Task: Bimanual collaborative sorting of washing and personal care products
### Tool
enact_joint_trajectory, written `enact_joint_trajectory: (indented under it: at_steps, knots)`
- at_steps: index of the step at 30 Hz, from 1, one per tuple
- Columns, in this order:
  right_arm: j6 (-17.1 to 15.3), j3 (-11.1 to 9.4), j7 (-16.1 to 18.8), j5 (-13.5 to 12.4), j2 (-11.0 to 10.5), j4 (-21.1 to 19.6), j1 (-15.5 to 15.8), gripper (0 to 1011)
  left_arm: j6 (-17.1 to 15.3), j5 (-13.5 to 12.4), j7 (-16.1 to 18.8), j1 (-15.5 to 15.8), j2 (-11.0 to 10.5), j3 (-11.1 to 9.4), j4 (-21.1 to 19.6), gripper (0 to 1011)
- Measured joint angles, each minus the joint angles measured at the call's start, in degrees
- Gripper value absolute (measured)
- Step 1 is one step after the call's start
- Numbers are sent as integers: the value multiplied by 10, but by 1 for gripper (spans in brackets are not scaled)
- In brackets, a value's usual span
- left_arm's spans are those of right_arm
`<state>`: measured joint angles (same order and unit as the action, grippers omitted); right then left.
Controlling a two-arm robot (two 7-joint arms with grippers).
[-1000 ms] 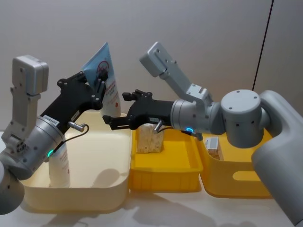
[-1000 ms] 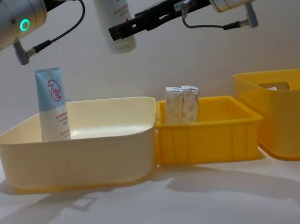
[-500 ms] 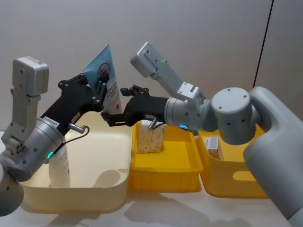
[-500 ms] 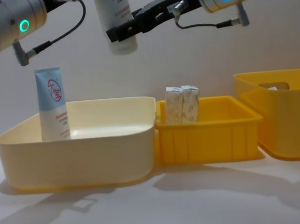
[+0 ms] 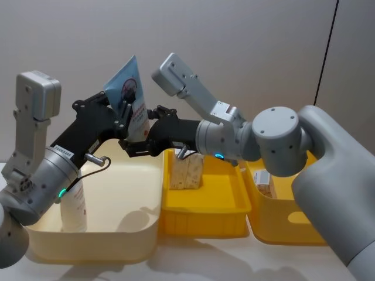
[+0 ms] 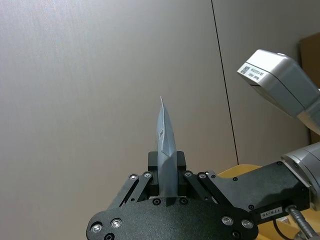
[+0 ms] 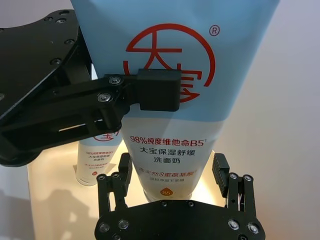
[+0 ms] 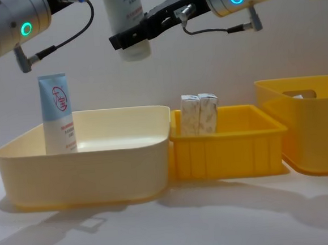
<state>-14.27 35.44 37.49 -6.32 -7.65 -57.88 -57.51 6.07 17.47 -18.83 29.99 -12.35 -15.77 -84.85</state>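
Observation:
My left gripper (image 5: 126, 108) is shut on a light-blue-and-white squeeze tube (image 5: 131, 93) with a red round logo, holding it cap down above the cream bin (image 5: 117, 234). In the left wrist view the tube (image 6: 166, 145) stands edge-on between the shut fingers. My right gripper (image 7: 172, 180) is open, with one finger on each side of the tube's (image 7: 172, 130) lower white end and a gap to both. A second tube (image 8: 56, 114) stands upright in the cream bin's left corner. Two beige cartons (image 8: 200, 114) stand in the middle yellow bin (image 8: 229, 151).
A larger yellow bin (image 5: 293, 225) sits at the right with another small carton (image 5: 265, 182) inside. The three bins stand side by side, touching, on a white table (image 8: 217, 220). A plain wall rises close behind them.
My right gripper has moved left, and its fingers now sit either side of the held tube's lower end. The left arm and tube have barely shifted.

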Motion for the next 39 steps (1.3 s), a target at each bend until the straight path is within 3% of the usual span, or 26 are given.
enact_joint_trajectory:
  at_steps: [6, 19, 39]
  knots:
    - [1, 3, 2, -3, 4, 7, -4, 980, 0, -1, 0, 0, 0, 0, 0, 184]
    - [2, 6, 4, -6, 7, 15, -8, 663, 0, -2, 1, -1, -1, 0, -1, 184]
    - [3, 7, 5, -7, 9, 19, -10, 652, 1, -3, 2, -1, -1, 0, -1, 184]
